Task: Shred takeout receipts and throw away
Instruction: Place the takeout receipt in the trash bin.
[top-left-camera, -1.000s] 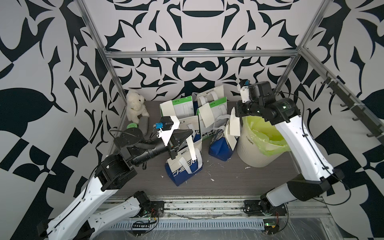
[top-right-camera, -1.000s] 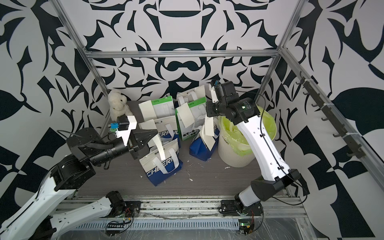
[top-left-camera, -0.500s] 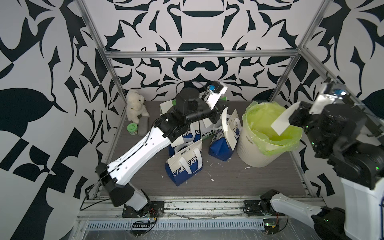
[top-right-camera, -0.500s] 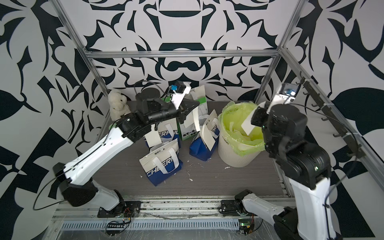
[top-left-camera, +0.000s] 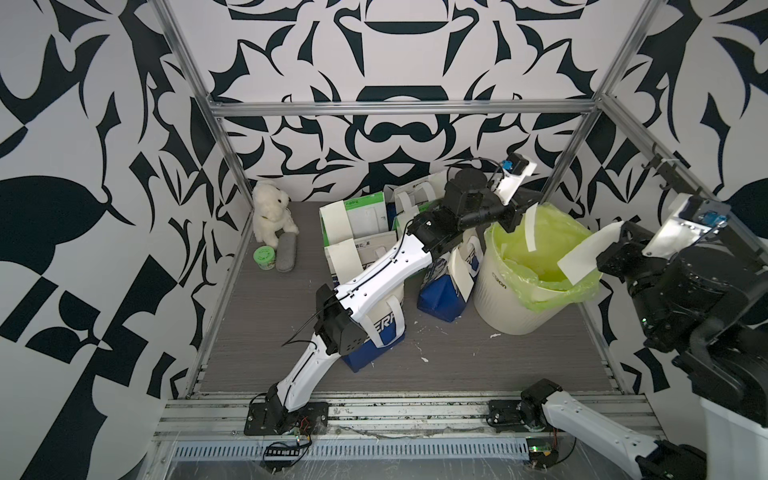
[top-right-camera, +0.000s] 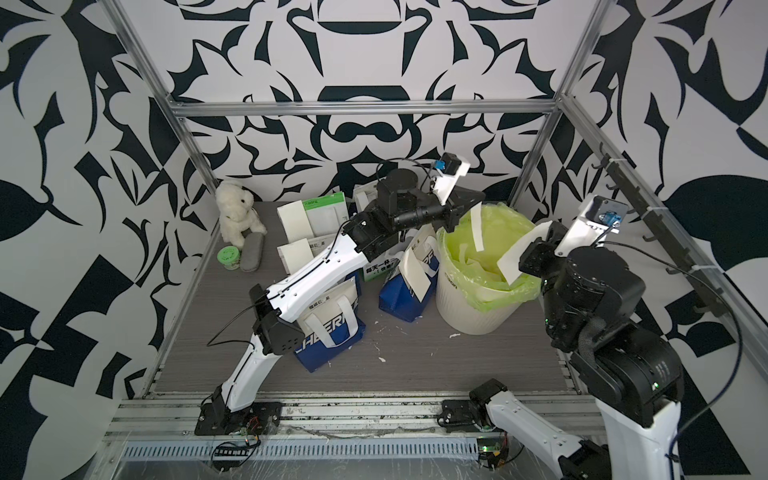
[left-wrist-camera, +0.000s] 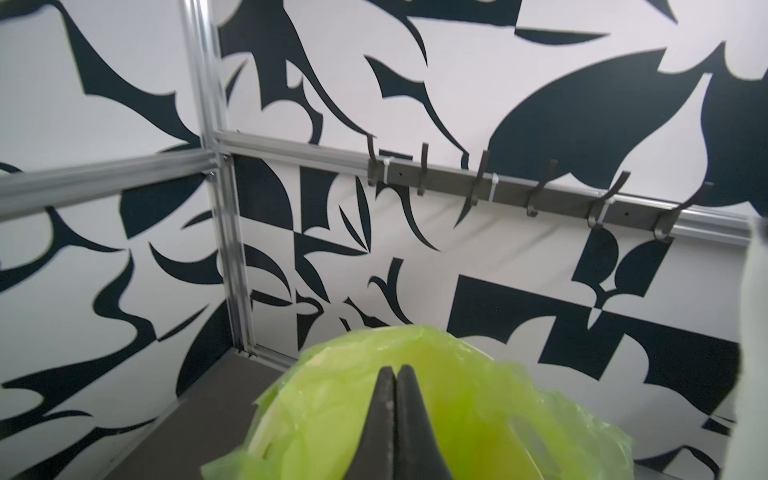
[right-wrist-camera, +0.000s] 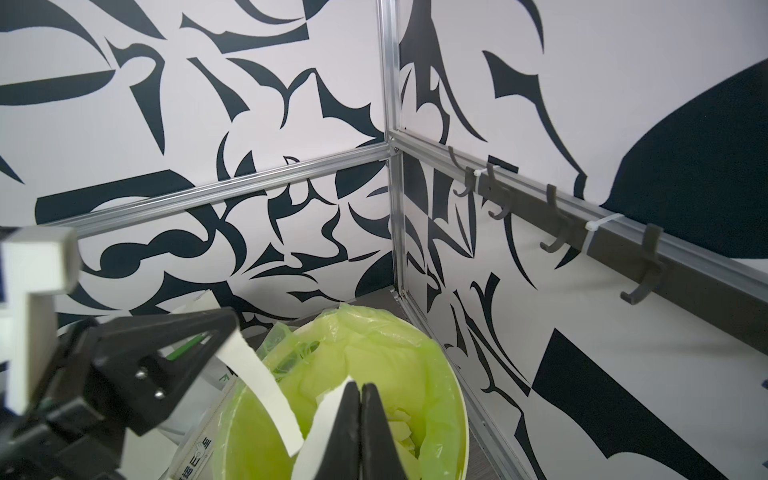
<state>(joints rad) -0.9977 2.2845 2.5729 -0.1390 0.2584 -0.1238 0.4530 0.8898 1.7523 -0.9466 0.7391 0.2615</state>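
Observation:
Both grippers hang over the white bin (top-left-camera: 505, 299) with its yellow-green liner. My left gripper (top-left-camera: 521, 214) is shut on a narrow cream strip of receipt (top-left-camera: 530, 230) that dangles over the bin's near-left rim. My right gripper (top-left-camera: 604, 257) is shut on a wider torn piece (top-left-camera: 579, 259) above the right rim. In the right wrist view the shut jaws (right-wrist-camera: 360, 390) pinch that piece (right-wrist-camera: 320, 432), and torn pieces (right-wrist-camera: 399, 428) lie in the liner. In the left wrist view the jaws (left-wrist-camera: 395, 374) are pressed together above the liner. Whole takeout receipts (top-left-camera: 336, 218) (top-left-camera: 343, 257) (top-left-camera: 461, 270) stick to bags.
Several handled bags (top-left-camera: 382, 332) crowd the middle of the floor under the left arm. A plush bear (top-left-camera: 270, 212), a green tin (top-left-camera: 264, 257) and a grey case (top-left-camera: 286, 251) sit at the back left. A hook rail (top-left-camera: 665, 170) runs along the right wall. Small scraps (top-left-camera: 424, 359) dot the floor.
The left arm has swung right, from above the bags to the bin's rim, carrying its strip. The right arm has drawn back to the right and holds its piece over the bin.

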